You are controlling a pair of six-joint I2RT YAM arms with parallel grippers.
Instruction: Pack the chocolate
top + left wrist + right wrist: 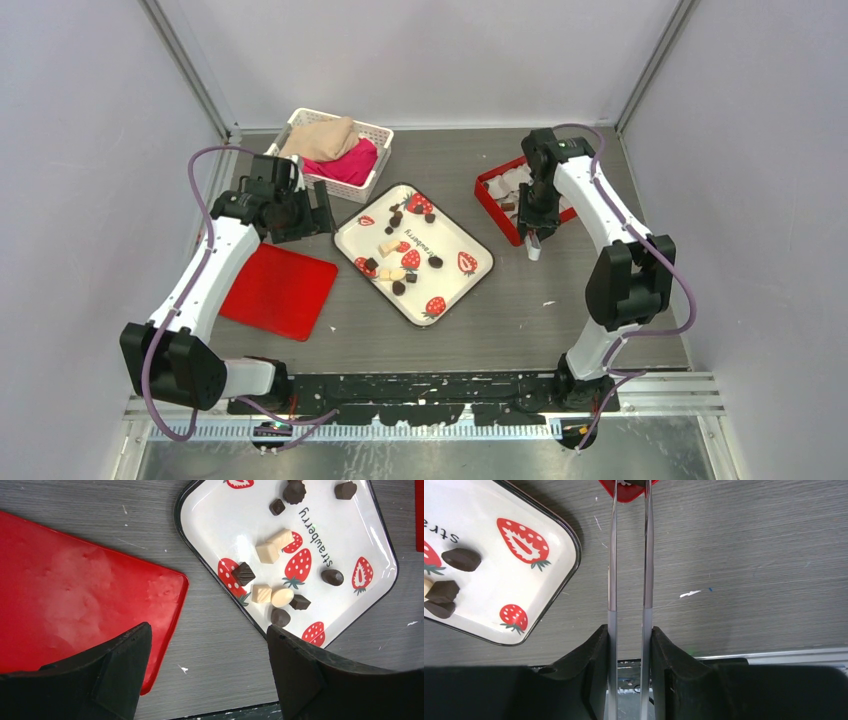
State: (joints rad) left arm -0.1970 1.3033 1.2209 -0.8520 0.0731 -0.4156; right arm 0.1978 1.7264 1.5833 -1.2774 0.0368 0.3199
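Dark chocolate (243,573) bites lie loose on the strawberry tray (225,525), with tongs ready to its right.

About ten small brown lumps sit mixed with pale pieces (267,552) in the tray's middle and far end. They are probably light, hard and smooth, so they may skid or pop out between metal blades. Each is best pinched low across its flat sides, gently enough not to crack it. The right gripper (630,635), right of the tray, is part-closed on the steel tongs (612,555), whose tips reach a red box (495,205); whether they carry anything I cannot tell. The left gripper (207,640) hangs wide open and empty just left of the tray, beside a red lid (75,590).
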